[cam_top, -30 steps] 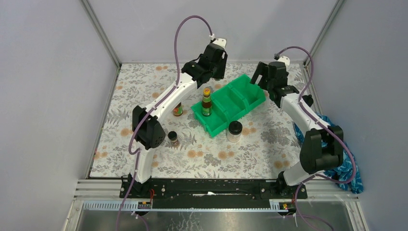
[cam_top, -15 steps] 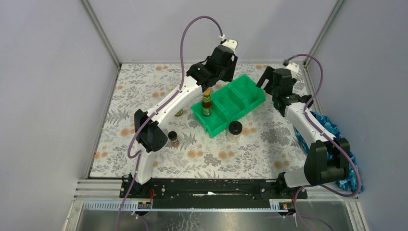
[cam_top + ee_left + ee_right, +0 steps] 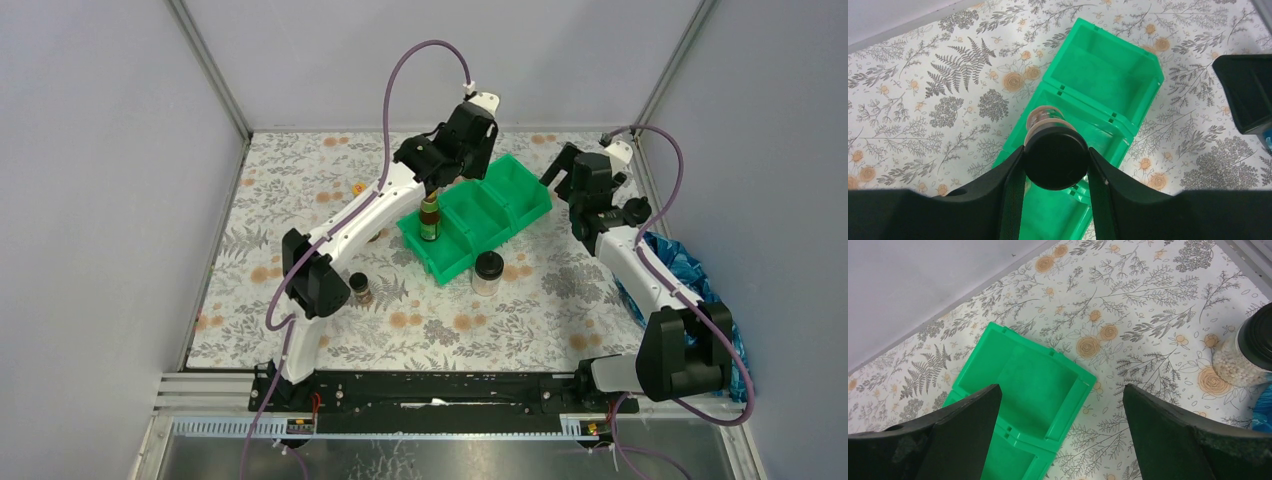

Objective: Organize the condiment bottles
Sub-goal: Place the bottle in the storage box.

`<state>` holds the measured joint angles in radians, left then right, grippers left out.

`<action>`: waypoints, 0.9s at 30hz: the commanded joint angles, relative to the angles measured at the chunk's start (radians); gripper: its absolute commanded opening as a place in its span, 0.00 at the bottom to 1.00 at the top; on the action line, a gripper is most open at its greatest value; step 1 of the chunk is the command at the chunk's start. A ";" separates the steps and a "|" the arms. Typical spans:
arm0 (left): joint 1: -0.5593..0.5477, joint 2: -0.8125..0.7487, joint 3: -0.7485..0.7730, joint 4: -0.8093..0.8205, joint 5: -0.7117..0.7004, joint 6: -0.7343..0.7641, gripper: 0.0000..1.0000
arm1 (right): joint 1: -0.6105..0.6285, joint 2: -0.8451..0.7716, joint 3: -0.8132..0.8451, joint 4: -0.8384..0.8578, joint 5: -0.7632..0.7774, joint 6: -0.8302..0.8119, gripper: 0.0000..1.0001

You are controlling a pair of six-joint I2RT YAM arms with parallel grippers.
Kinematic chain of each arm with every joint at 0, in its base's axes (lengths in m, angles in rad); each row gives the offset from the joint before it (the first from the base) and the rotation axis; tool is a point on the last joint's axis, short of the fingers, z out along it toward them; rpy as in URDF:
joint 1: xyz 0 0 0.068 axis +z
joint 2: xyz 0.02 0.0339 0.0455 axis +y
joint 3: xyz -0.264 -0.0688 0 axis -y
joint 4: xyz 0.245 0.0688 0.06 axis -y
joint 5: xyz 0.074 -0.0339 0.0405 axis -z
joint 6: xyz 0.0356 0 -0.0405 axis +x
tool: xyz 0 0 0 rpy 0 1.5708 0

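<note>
My left gripper (image 3: 1055,152) is shut on a black-lidded jar (image 3: 1055,159) with a clear body. It holds the jar above the middle of the green bin (image 3: 1103,70). In the top view the left gripper (image 3: 437,182) hangs over the bin (image 3: 455,262), just behind a yellow-capped brown bottle (image 3: 430,218) standing in its near-left compartment. My right gripper (image 3: 1060,390) is open and empty just to the right of the bin; it also shows in the top view (image 3: 562,168). A clear black-lidded jar (image 3: 488,272) and a small dark jar (image 3: 360,288) stand on the mat.
Another clear jar of white grains (image 3: 1245,352) stands to the right of my right gripper. A second brown bottle (image 3: 373,234) is mostly hidden behind the left arm. A blue cloth (image 3: 680,270) lies at the table's right edge.
My left arm has moved a little to the right with the jar. My right arm has pulled back to the right, away from the bin.
</note>
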<state>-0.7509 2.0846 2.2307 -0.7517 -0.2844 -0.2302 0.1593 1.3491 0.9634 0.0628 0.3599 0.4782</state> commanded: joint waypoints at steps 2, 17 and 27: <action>-0.016 0.031 0.033 -0.037 -0.034 -0.026 0.00 | -0.010 -0.043 -0.013 0.062 0.062 0.026 1.00; -0.042 0.095 -0.004 -0.038 -0.040 -0.061 0.00 | -0.015 -0.039 -0.039 0.096 0.074 0.049 1.00; -0.041 0.142 -0.007 -0.016 -0.049 -0.076 0.00 | -0.017 -0.033 -0.046 0.115 0.077 0.049 1.00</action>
<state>-0.7856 2.2036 2.2265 -0.7822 -0.3012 -0.2943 0.1486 1.3342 0.9180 0.1207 0.4023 0.5182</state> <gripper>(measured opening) 0.497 0.993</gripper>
